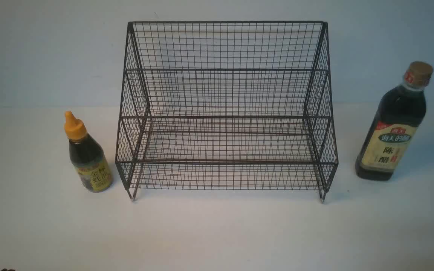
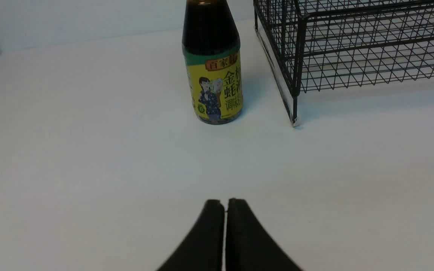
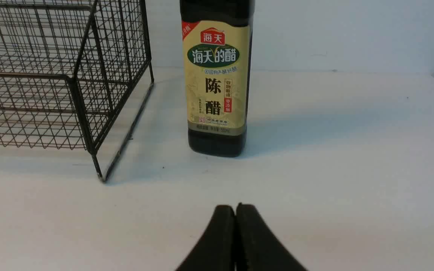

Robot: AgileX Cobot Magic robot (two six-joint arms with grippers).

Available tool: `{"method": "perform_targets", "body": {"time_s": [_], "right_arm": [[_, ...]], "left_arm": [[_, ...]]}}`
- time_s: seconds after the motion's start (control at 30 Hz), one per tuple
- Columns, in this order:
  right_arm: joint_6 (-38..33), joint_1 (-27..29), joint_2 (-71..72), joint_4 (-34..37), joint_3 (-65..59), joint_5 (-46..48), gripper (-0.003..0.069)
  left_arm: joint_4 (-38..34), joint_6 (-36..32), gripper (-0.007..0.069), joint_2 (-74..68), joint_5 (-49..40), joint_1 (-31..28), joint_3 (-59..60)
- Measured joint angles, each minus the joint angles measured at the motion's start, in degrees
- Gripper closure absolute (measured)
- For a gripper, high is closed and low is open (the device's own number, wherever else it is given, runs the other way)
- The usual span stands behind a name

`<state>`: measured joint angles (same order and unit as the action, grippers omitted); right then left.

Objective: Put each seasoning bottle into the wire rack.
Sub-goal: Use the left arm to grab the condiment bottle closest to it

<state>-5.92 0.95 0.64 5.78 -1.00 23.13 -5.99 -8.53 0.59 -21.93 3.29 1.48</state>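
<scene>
The dark wire rack (image 1: pixel 224 113) stands mid-table with both stepped tiers holding nothing. To its left stands the small seasoning bottle (image 1: pixel 87 156) with an orange pointed cap and yellow label, upright on the table. To the rack's right stands the tall seasoning bottle (image 1: pixel 394 128) with a tan cap and cream label. My left gripper (image 2: pixel 225 201) is shut and holds nothing, well short of the small bottle (image 2: pixel 213 67) straight ahead of it. My right gripper (image 3: pixel 235 207) is likewise shut with nothing in it, short of the tall bottle (image 3: pixel 217 79). Neither gripper shows in the front view.
The white table (image 1: pixel 217 233) runs to a pale wall behind. The rack's left front foot (image 2: pixel 295 121) and right front foot (image 3: pixel 102 178) rest on the table near each bottle.
</scene>
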Motion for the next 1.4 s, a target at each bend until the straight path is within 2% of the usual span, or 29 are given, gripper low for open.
{"method": "perform_targets", "body": {"time_s": [0.77,0.93,0.97,1.07,1.2,1.23,1.27,1.33,1.37,1.4], "right_arm": [[0.0,0.0,0.0,0.0,0.0,0.0,0.0673],[0.0,0.0,0.0,0.0,0.0,0.0,0.0673],[0.0,0.0,0.0,0.0,0.0,0.0,0.0673],[0.0,0.0,0.0,0.0,0.0,0.0,0.0673],[0.0,0.0,0.0,0.0,0.0,0.0,0.0673],[0.0,0.0,0.0,0.0,0.0,0.0,0.0673],[0.0,0.0,0.0,0.0,0.0,0.0,0.0673],[0.0,0.0,0.0,0.0,0.0,0.0,0.0673],[0.0,0.0,0.0,0.0,0.0,0.0,0.0673],[0.0,0.0,0.0,0.0,0.0,0.0,0.0673]], "left_arm": [[0.0,0.0,0.0629,0.0,0.0,0.0,0.0],[-2.52,0.58,0.0629,0.0,3.32,0.0,0.19],[-6.32,1.58,0.0629,0.0,6.1,0.0,0.24],[-10.91,2.29,0.0629,0.0,9.89,0.0,0.24],[-17.53,2.63,0.0629,0.0,23.49,0.0,0.24],[-17.66,2.63,0.0629,0.0,23.49,0.0,0.24],[-18.27,2.63,0.0629,0.0,29.72,0.0,0.24],[-18.2,2.63,0.0629,-0.07,34.98,0.0,0.24],[-16.18,2.63,0.0629,-1.71,40.37,0.0,0.24],[-14.43,2.73,0.0629,-3.27,41.4,0.0,0.18]]}}
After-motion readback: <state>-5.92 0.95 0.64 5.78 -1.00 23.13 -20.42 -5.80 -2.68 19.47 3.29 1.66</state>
